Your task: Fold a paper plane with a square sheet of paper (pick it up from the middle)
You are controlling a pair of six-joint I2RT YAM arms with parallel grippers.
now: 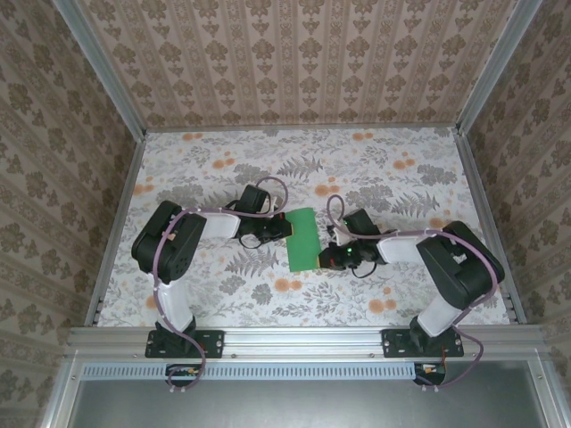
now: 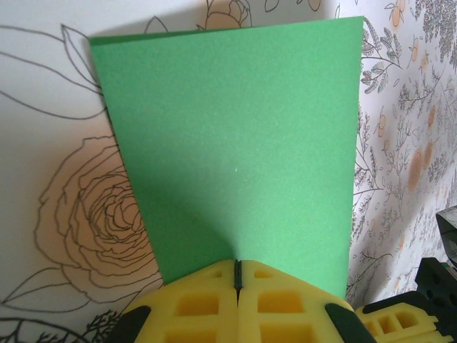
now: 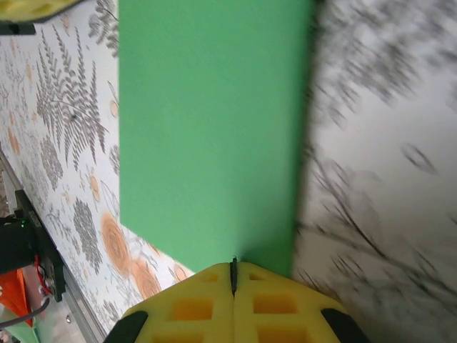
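Top external: sheet point(image 1: 302, 239) edges by left gripper point(image 1: 287, 230), right gripper point(image 1: 326, 253); bare table point(image 1: 375, 160) around.

Table point(image 1: 268, 152) lies open beyond the green sheet point(image 1: 303, 237); walls point(image 1: 294, 62) close three sides

The square sheet of paper point(image 1: 303, 238) lies between left end effector point(image 1: 284, 230) and right end effector point(image 1: 328, 254).

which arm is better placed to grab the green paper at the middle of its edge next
Left, probably: the left hand, shut, sits near mid-edge of the green paper; the right hand, also shut, sits closer to a corner.
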